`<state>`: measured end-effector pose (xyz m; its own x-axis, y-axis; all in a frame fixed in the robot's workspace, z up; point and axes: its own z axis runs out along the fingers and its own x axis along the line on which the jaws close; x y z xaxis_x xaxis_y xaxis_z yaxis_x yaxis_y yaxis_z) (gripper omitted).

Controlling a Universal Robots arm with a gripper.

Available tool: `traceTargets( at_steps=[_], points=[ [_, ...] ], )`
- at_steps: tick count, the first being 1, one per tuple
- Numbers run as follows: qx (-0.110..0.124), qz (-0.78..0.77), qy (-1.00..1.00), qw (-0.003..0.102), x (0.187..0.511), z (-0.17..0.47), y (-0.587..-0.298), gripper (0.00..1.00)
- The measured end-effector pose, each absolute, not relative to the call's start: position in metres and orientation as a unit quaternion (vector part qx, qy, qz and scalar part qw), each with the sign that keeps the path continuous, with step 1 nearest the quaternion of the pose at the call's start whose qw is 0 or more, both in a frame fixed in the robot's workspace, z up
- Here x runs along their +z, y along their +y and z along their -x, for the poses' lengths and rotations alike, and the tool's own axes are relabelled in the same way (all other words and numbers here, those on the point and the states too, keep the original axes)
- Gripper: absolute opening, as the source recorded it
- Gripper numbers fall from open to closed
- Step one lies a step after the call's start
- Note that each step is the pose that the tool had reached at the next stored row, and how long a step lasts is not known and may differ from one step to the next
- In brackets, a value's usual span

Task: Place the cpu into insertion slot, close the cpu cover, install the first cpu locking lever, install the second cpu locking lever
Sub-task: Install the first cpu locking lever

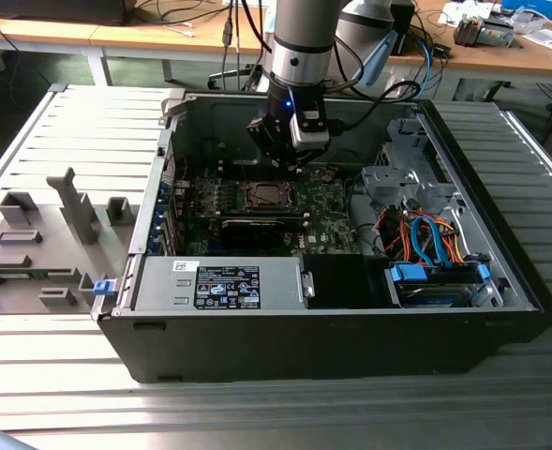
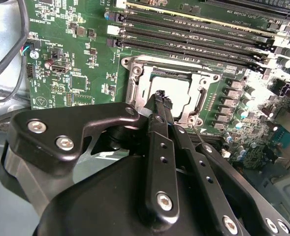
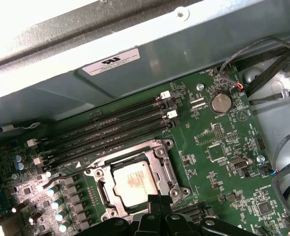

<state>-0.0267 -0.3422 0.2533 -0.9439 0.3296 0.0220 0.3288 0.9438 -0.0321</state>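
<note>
1. The cpu [image 3: 131,183] already lies in the insertion slot [image 3: 98,174]. In the first wrist view its silver-grey top sits square inside the socket, at the lower centre of the frame, below the row of memory slots [image 3: 110,130]. So I judge the placing step done.

2. The cpu cover [image 3: 135,153] appears to lie down around the chip as a silver frame with the metal top showing through its cut-out. I cannot tell whether it is fully seated. The step in hand therefore looks like the cover or the first locking lever.

3. A thin metal rod runs beside the socket at the lower left of the first wrist view. It may be a locking lever, but I cannot say whether it is latched.

4. The gripper [image 2: 159,97] hangs just above the socket. In the second wrist view its black fingers [image 2: 157,129] lie together with no gap between them. They hold nothing that I can see. The tips are over the socket's near edge, though contact is not clear.

5. In the exterior view the gripper [image 1: 277,161] stands in the upper centre of the frame, inside the open computer case [image 1: 304,337].
</note>
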Motion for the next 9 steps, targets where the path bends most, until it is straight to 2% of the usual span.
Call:
traceTargets(
  at_steps=[9],
  points=[
    [0.014, 0.163, -0.986, 0.013, 0.2533, 0.0267, -0.3422, 0.11]
  ],
)
